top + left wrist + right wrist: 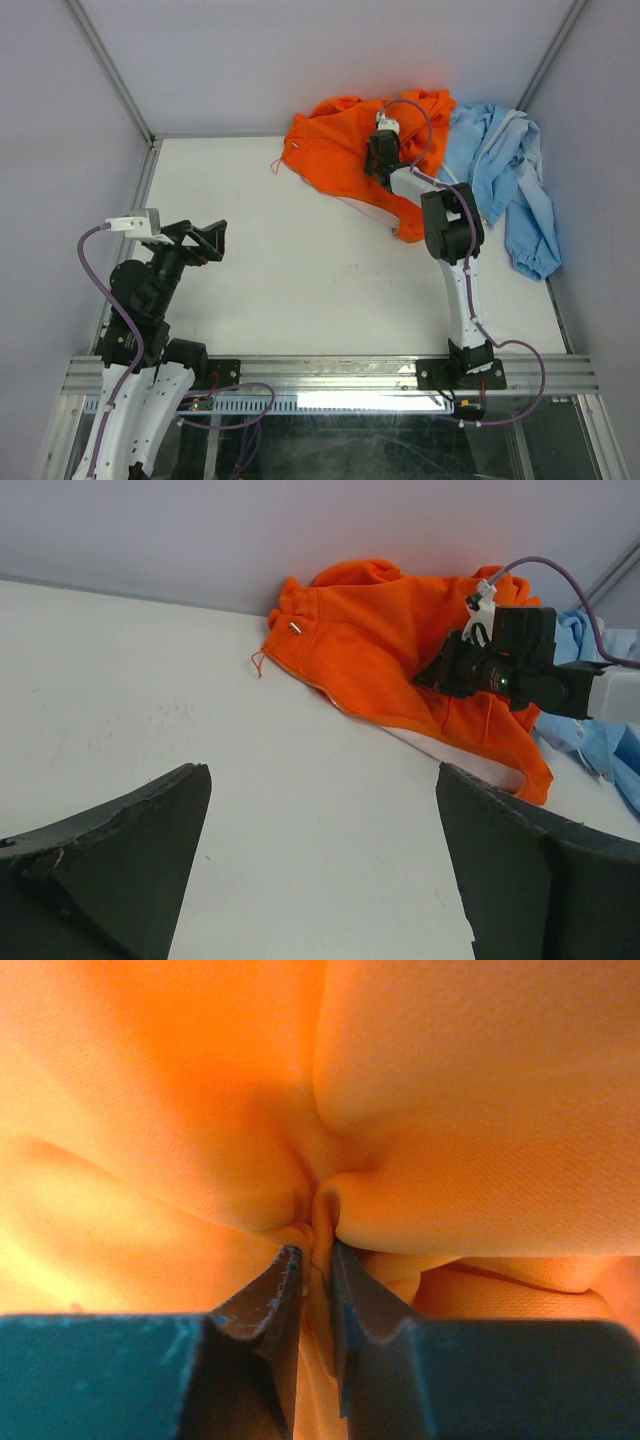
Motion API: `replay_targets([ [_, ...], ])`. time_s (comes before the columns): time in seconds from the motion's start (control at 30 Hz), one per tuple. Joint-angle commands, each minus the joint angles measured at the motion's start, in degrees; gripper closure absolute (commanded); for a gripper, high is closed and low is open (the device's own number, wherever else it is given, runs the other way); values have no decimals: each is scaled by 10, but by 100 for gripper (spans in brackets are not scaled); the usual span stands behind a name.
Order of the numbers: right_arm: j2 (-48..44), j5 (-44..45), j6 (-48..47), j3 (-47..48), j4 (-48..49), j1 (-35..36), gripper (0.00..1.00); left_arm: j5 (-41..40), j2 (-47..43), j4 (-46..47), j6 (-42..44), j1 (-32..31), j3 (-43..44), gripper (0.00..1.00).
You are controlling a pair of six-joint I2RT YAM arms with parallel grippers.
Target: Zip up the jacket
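Note:
The bright orange jacket (340, 150) lies crumpled at the back of the table, against the rear wall; it also shows in the left wrist view (370, 640). My right gripper (381, 160) is down on the jacket's middle, shut on a pinched fold of orange fabric (318, 1222). The jacket fills the right wrist view, and its zipper is not visible there. A small metal piece (296, 627) shows near the jacket's left edge. My left gripper (210, 240) is open and empty over the bare table at the front left, far from the jacket.
A light blue garment (505, 180) lies bunched to the right of the jacket, by the right wall. White walls and metal frame posts enclose the table (300, 270). A thin orange thread (258, 662) trails off the jacket's left corner.

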Motion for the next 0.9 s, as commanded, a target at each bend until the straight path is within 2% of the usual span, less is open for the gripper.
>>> replay_targets([
  [0.0,-59,-28,16,-81,-68,46,99,22,-14,29,-3,-6,-1,1],
  [0.23,-164,-83,87,-227,-59,151,100,30,-15,28,-13,-10,-2,1],
  [0.33,-202,-96,107,-239,-59,209,100,29,-6,28,-30,-11,0,1],
  [0.43,-231,-111,85,-206,-85,256,100,30,19,15,-65,-11,9,1],
  [0.57,-281,-96,17,-167,-152,294,72,25,56,-19,-115,-11,16,1],
  [0.7,-332,-63,-65,-183,-208,331,41,-14,77,-41,-167,-11,3,1],
  [0.87,-350,-60,-110,-234,-223,393,15,-77,104,-52,-251,-11,-24,1],
])
